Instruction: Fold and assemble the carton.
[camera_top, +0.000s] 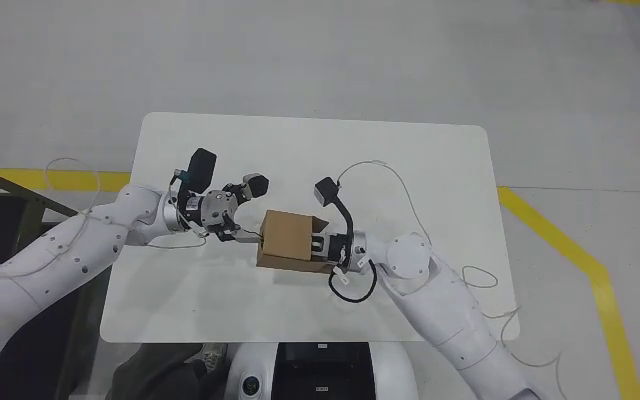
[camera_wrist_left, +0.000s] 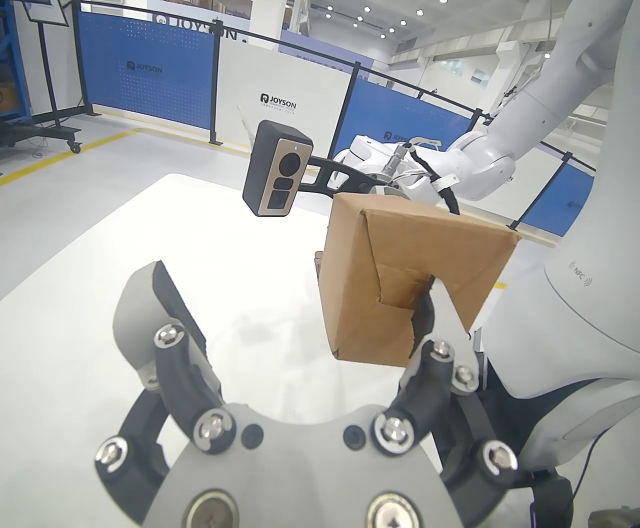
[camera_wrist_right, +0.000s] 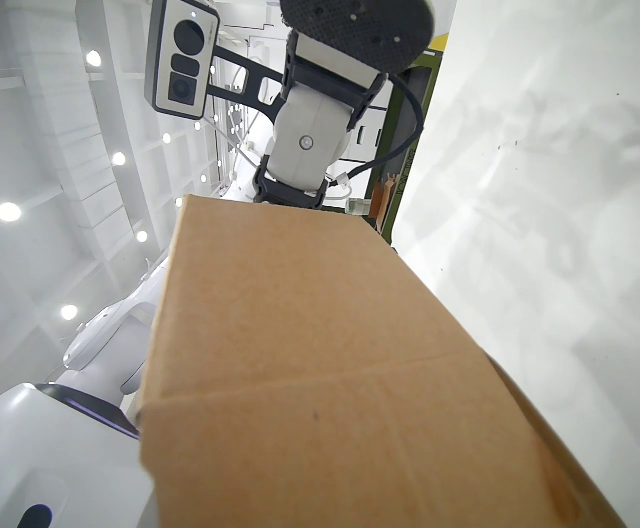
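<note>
One brown cardboard carton (camera_top: 288, 236) is between my arms, over the white table (camera_top: 420, 170). Left gripper (camera_wrist_left: 297, 286) gapes, one finger (camera_wrist_left: 445, 310) tucking the end flap (camera_wrist_left: 400, 287), I judge; right gripper's (camera_top: 325, 247) hold I cannot tell. Next: press it home.

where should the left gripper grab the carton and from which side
Probably across the two flat side walls of the carton near its folded end, coming from that end, where the left gripper sits open. The carton runs lengthwise between the arms with the right gripper at its far end, and the end flaps look unsealed.
</note>
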